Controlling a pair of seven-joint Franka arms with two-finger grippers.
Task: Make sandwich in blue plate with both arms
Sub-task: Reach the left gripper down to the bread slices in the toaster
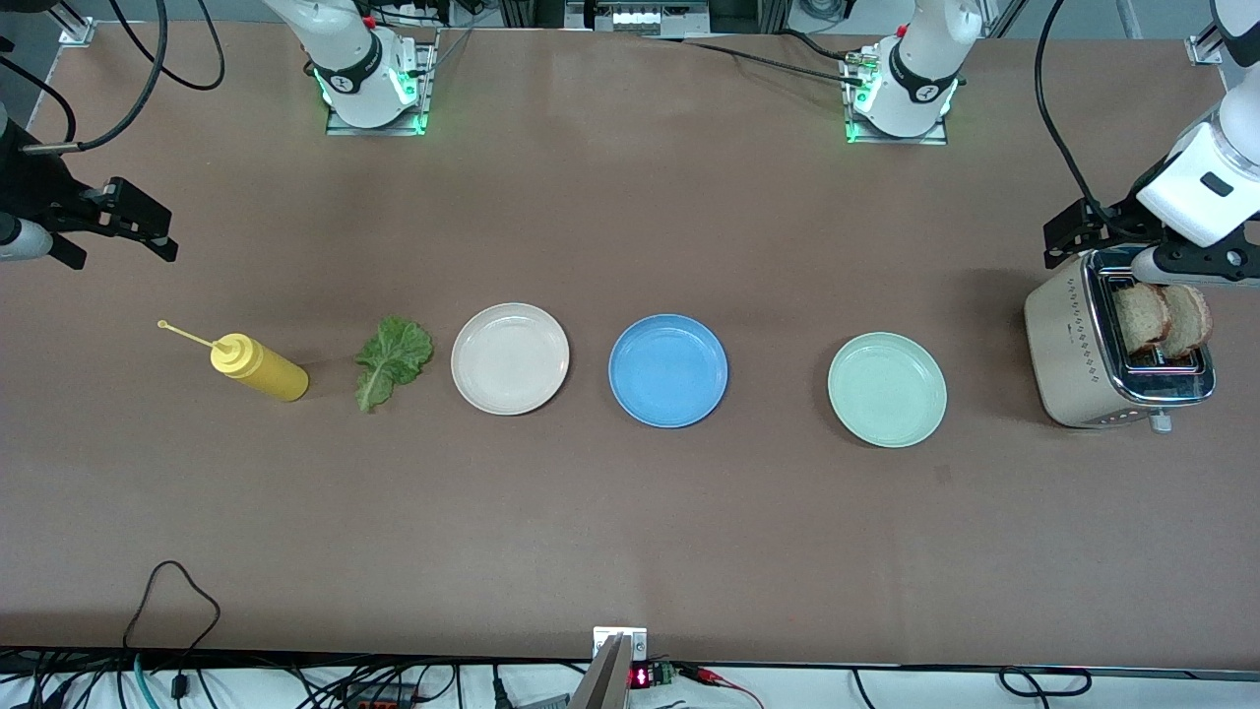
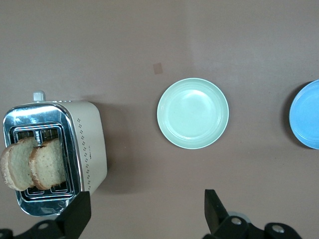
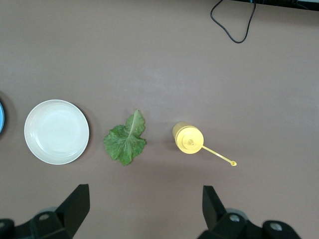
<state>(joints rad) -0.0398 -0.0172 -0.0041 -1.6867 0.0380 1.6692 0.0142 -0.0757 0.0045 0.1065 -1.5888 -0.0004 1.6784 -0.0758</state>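
The empty blue plate (image 1: pixel 667 370) sits mid-table between a cream-white plate and a mint-green plate, and its edge shows in the left wrist view (image 2: pixel 306 115). Two bread slices (image 1: pixel 1162 317) (image 2: pixel 31 166) stand up out of a toaster at the left arm's end. A green lettuce leaf (image 1: pixel 392 359) (image 3: pixel 125 139) lies flat toward the right arm's end. My left gripper (image 1: pixel 1107 246) (image 2: pixel 147 214) hangs open and empty above the table by the toaster. Open and empty too, my right gripper (image 1: pixel 113 231) (image 3: pixel 144 211) hangs over bare table near the lettuce and a yellow bottle.
The cream-white plate (image 1: pixel 510 357) and the mint-green plate (image 1: pixel 886 389) flank the blue one. A yellow squeeze bottle (image 1: pixel 258 366) lies beside the lettuce. The beige and chrome toaster (image 1: pixel 1068 354) stands at the left arm's end. A black cable (image 1: pixel 172 601) loops near the front edge.
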